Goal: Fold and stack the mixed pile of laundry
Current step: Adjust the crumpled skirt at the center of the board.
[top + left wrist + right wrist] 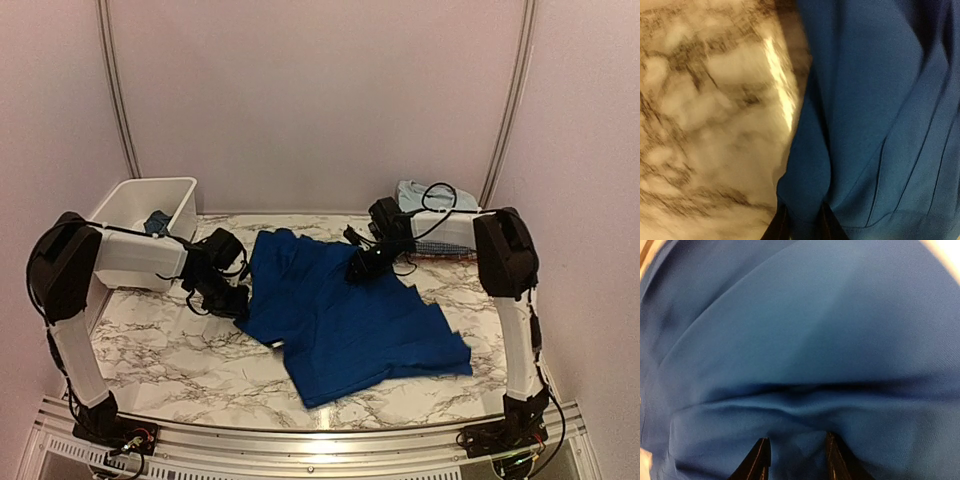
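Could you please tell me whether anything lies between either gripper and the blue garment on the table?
Nothing visible does. The left gripper sits at the blue garment's left edge and the right gripper at its far right part; in both wrist views the cloth lies between the fingers.

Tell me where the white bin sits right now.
In the top view, the white bin sits at the far-left corner of the table, just beyond the left gripper and left of the blue garment.
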`<state>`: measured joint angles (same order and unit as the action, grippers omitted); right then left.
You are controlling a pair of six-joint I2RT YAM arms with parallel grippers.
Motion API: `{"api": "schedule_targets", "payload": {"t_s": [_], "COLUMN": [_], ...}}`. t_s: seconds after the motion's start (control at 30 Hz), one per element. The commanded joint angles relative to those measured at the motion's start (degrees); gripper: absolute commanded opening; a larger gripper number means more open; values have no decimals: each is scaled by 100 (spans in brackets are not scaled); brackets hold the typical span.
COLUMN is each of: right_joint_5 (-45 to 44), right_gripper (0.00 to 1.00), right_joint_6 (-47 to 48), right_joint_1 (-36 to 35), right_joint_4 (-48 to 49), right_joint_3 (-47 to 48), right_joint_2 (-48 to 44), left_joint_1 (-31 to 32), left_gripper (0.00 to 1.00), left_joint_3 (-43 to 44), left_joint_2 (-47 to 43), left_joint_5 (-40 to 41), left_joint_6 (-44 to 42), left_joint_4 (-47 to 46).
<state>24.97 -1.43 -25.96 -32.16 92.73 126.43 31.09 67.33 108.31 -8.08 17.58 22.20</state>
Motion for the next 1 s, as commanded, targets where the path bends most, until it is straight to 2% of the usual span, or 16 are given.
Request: {"api": "schedule_targets", "payload": {"t_s": [0.0, 0.07, 0.1, 0.13, 0.17, 0.27, 0.3, 0.33, 0.4, 0.5, 0.6, 0.73, 0.9, 0.97], "right_joint_5": [-1451, -1531, -1518, -1449, -1248, -833, -649, -449, 45, 231, 213, 28, -318, -441], "right_gripper": [39, 40, 40, 42, 44, 53, 56, 59, 64, 67, 65, 64, 60, 60], "right_joint_6": [327, 441, 465, 423, 390, -122, -393, -746, -1430, -2292, -2890, -3406, -3708, -3775], "right_joint_1": [195, 196, 193, 200, 204, 220, 222, 228, 228, 236, 275, 275, 275, 275], "right_joint_4": [-1075, -1656, -1894, -2013, -1902, -1194, -909, -625, -187, 106, 150, 220, 291, 260], "right_joint_3": [2030, 3446, 3938, 4087, 3877, 2091, 1069, 592, -1124, -2791, -3896, -5038, -5995, -6296], "right_joint_2": [1520, 1930, 1982, 1820, 1457, -247, -868, -1453, -2489, -3743, -4638, -5521, -6047, -6147], "left_joint_1": [977, 1424, 1517, 1518, 1454, 1222, 1206, 1206, 1206, 1222, 1354, 1584, 1809, 1894], "left_gripper": [23, 28, 36, 44, 48, 60, 62, 64, 66, 67, 67, 65, 50, 48], "left_joint_3": [-838, -1046, -1175, -1279, -1377, -1677, -1801, -1954, -2323, -2788, -3013, -3077, -3173, -3152], "left_joint_2": [-632, -969, -1164, -1371, -1585, -2200, -2365, -2513, -2689, -2646, -2558, -2382, -1939, -1757], "left_joint_5": [-429, -514, -544, -478, -325, 169, 182, 149, -145, -723, -931, -738, -606, -621], "left_joint_6": [747, 1232, 1483, 1755, 1979, 2698, 2879, 3099, 3574, 4032, 4221, 4421, 4612, 4650], "left_joint_4": [396, 238, 135, 107, 98, -25, -200, -417, -1038, -1846, -2372, -2742, -3141, -3189]}}
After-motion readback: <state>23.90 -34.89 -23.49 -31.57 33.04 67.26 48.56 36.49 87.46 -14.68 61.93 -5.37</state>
